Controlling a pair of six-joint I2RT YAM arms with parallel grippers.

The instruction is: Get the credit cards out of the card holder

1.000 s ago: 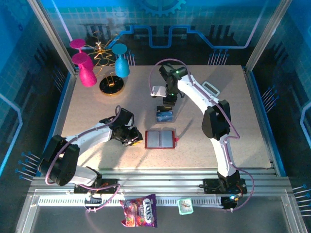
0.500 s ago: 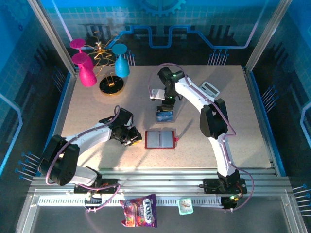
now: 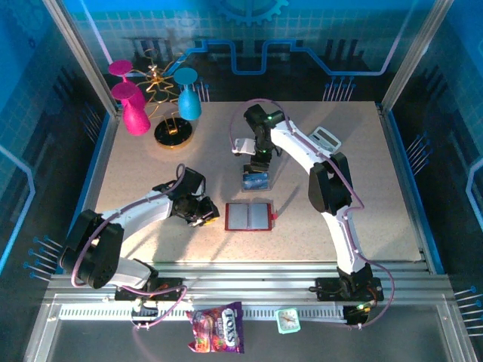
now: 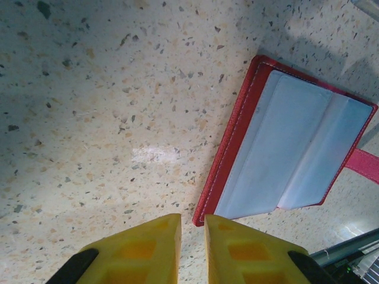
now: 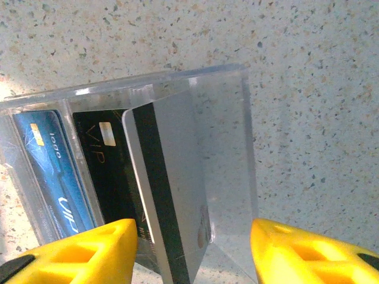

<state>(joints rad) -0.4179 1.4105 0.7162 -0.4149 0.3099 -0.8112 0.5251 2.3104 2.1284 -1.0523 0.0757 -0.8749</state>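
Speckled table (image 3: 136, 173) first; the right arm stretches out to the middle of it, with the right gripper (image 5: 192, 239) hanging over the clear box (image 5: 228, 112), yellow fingers spread wide and gripping nothing; the left gripper (image 4: 192, 234) sits low just beside the card holder (image 4: 284, 160), pinched almost together on nothing; the holder lies open and flat, near the box but not touching it, and its grey pockets look empty to me; the credit cards (image 3: 256, 181) are all in the box: blue card (image 5: 50, 165) and black card (image 5: 106, 171) side by side, pale striped card (image 5: 177, 177) leaning between the spread fingers; so I'd call this the way down over the cards; to do it right, come straight down, keep the fingers wide, don't clip that leaning card or nudge the light box
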